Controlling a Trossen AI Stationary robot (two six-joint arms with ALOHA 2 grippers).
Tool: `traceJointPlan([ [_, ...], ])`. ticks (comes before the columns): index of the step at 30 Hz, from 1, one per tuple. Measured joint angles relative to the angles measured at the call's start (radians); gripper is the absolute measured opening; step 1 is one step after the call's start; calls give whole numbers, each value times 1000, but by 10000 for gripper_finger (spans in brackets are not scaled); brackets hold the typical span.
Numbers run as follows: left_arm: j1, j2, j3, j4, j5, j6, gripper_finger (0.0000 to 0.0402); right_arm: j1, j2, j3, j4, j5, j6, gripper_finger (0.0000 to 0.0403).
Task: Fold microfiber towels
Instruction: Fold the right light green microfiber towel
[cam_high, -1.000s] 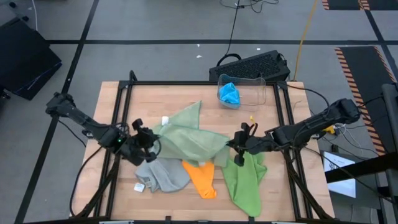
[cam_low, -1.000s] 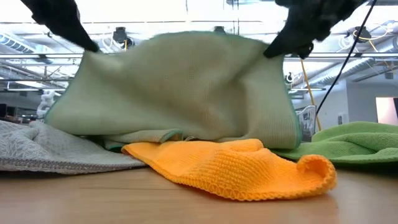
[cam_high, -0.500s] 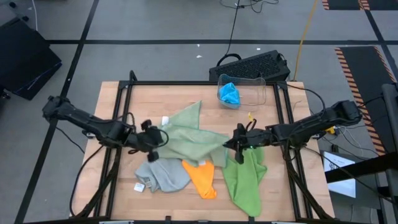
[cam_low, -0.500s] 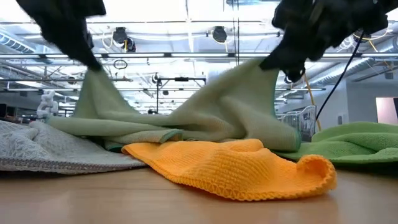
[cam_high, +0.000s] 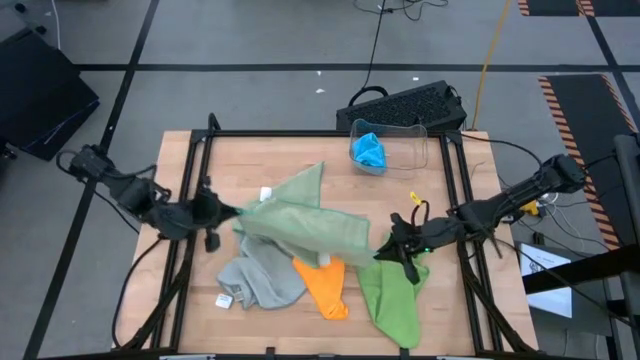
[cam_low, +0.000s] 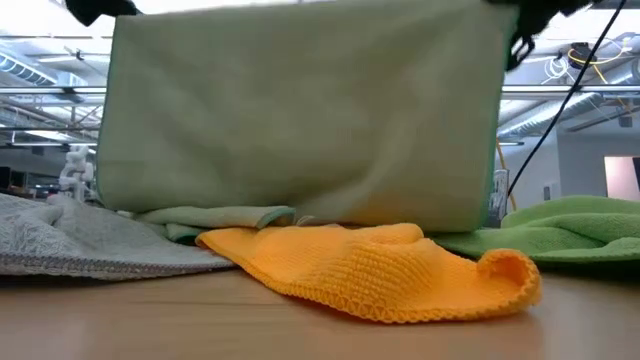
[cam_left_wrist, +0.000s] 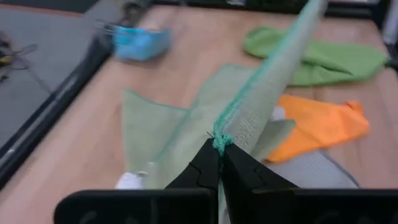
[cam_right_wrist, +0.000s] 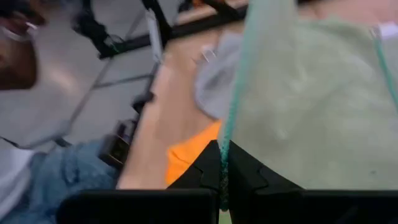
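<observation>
Wooden table (cam_high: 300, 150) on grey floor, left gripper (cam_high: 228, 211) and right gripper (cam_high: 385, 252) clenched on sage green towel (cam_high: 305, 225) corners, ceiling lights behind.

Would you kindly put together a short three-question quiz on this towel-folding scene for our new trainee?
1. True or false: the sage green towel lies flat and untouched on the table.
2. Which towel sits in the clear container? A) orange B) bright blue C) grey
3. Fill in: the left pincer and right pincer each pinch a ___ of the sage green towel.

Key
1. False: both pincers are shut on it, stretching it between them above the other towels.
2. B: the bright blue towel.
3. Corner: each wrist view shows a teal-stitched edge ending in the shut fingers.
</observation>
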Motion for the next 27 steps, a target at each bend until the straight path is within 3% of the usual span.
traceJointPlan([
  [7,1,-36,0,3,-58,8,7,22,-52,0,14,81,-25,2],
  [14,-2,-36,0,196,147,111,7,-44,-56,41,12,78,-151,2],
  [23,80,-45,-1,383,-217,363,7,-301,-56,175,14,41,-406,2],
  [25,129,-58,-1,481,-221,476,7,-357,-56,207,9,-14,-423,2],
  [27,183,-70,-1,598,-150,593,7,-408,-56,246,-9,-64,-426,2],
])
